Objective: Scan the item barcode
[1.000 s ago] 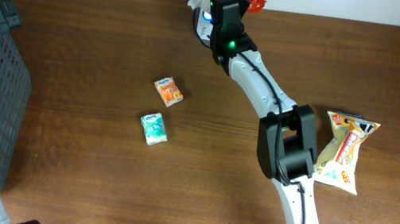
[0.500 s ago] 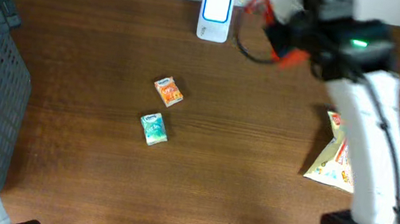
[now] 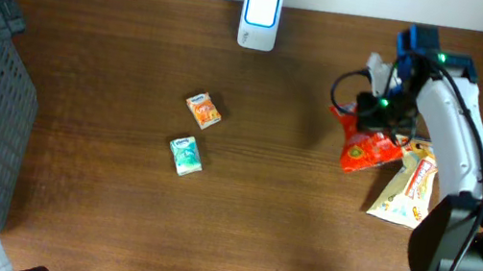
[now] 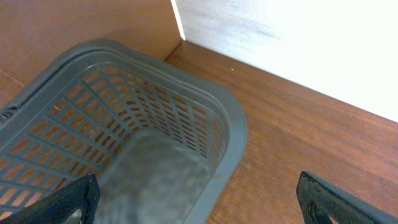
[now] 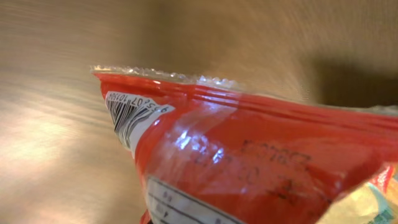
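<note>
Near the right edge of the table [image 3: 285, 230], the right gripper [image 3: 378, 113] is clenched on the top of the red bag [image 3: 367, 151]. The bag hangs below it, and its lower end overlaps the pale bag [image 3: 408, 191]. Whether it touches the wood cannot be told. The wrist view shows the barcode [image 5: 124, 115] on a white label at one top corner of the bag, just under the crimped seal. The scanner [image 3: 262, 6] stands at the middle of the far edge, well apart from the bag. At the left edge the left gripper [image 4: 196, 190] hangs released and empty over the basket [image 4: 231, 121].

The grip looks like a thin pinch on slick film, so a quick swing could let the bag slide out or twist. It would then likely land on the pale bag. The label sits on a creased, glossy corner, so a fold or glare may have spoiled the read. The code also seems to face away from the scanner, but the bag has already been held at the window. A low pass could drag the bag's hanging end along the table.
</note>
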### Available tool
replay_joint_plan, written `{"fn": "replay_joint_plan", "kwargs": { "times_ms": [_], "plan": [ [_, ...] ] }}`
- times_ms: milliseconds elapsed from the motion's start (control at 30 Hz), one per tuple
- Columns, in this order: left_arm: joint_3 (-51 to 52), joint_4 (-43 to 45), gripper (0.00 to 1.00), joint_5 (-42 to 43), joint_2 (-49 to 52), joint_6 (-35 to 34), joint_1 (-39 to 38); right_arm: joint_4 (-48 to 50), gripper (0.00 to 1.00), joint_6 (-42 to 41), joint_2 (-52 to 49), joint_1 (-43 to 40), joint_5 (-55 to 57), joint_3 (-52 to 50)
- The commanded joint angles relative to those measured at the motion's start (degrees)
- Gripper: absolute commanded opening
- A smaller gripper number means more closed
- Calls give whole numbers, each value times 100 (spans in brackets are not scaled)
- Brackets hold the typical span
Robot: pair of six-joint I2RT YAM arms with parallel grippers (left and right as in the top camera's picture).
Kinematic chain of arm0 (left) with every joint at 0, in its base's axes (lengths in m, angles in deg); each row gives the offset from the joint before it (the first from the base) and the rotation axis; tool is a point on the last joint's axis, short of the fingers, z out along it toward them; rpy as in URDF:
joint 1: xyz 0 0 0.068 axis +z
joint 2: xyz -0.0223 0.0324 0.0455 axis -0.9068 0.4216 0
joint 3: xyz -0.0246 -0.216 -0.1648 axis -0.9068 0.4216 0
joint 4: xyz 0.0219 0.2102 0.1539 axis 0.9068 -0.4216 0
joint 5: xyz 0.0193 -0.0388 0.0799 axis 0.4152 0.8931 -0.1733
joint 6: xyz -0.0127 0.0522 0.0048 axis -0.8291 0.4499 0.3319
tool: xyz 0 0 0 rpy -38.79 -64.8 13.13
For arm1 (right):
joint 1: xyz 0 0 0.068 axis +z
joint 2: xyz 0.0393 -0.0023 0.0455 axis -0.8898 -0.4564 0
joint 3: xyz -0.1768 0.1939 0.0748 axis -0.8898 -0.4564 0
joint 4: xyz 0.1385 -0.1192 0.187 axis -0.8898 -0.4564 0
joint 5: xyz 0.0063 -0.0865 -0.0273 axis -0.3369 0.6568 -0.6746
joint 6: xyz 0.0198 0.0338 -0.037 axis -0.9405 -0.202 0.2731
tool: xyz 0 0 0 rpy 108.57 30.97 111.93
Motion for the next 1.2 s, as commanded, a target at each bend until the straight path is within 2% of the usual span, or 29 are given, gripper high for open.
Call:
{"fn": "replay_joint_plan", "kwargs": {
  "times_ms": [0,33,67,133,267,400,567,667,900,1033,1167],
  "plan": [
    [-9,9,99,-22,-2,50,15,479,5,-195,87,-649,-79,-726],
    [-9,7,99,-22,-2,50,15,546,12,-195,87,-787,-79,-800],
    [-9,9,99,-22,-2,50,15,577,27,-192,87,-964,-101,-826],
    [-9,9,99,-22,-2,52,15,599,38,-192,96,-1143,-131,-815],
    [-9,7,99,-22,-2,52,15,494,45,-192,120,-1338,-767,-634],
    [-9,7,99,-22,-2,50,15,140,58,-188,258,-1335,-1207,33],
    [-9,7,99,-22,-2,52,15,-50,76,-127,302,-734,-1989,1222],
    [-9,7,99,-22,-2,52,15,411,78,-131,240,-4,-2109,1224],
    [-9,7,99,-22,-2,50,15,1980,76,-131,-605,2358,-1993,1222],
    [-9,7,99,-22,-2,52,15,2815,74,-133,-1233,3241,-1613,1222],
    [-9,7,99,-22,-2,50,15,3169,73,-133,-1768,3681,-1414,1222]
  ]
}}
